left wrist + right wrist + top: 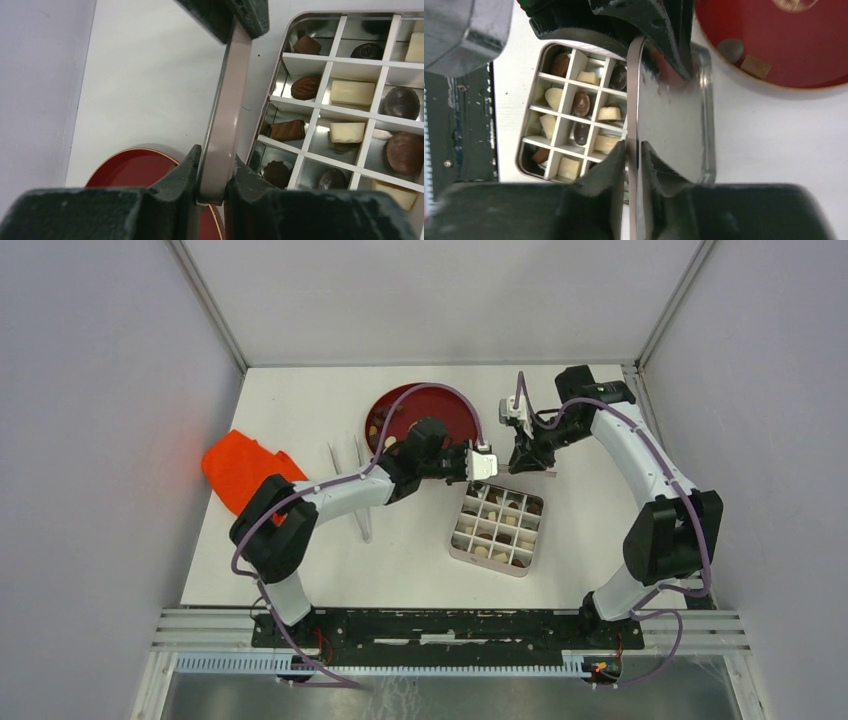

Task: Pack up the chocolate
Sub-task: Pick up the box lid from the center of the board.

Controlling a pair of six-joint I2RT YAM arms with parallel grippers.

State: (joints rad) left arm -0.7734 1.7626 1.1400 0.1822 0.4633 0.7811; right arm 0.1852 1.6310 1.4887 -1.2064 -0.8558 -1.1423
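A square metal tin [497, 530] with white dividers holds chocolate [352, 92] in dark, brown and cream pieces, one to a cell. The same chocolate [581, 102] shows in the right wrist view. The tin's lid [483, 462] stands on edge just above the tin's far corner. My left gripper [214, 175] is shut on one edge of the lid [227, 110]. The right gripper [634, 150] is opening around the opposite edge of the lid [669, 115], its fingers close to both faces. A few loose pieces [754, 65] lie on the red plate [784, 50].
The red plate [425, 410] sits behind the left gripper [470, 462], close to the lid. Metal tweezers [360, 490] lie left of the tin. An orange cloth [245, 470] is at the table's left edge. Walls enclose three sides.
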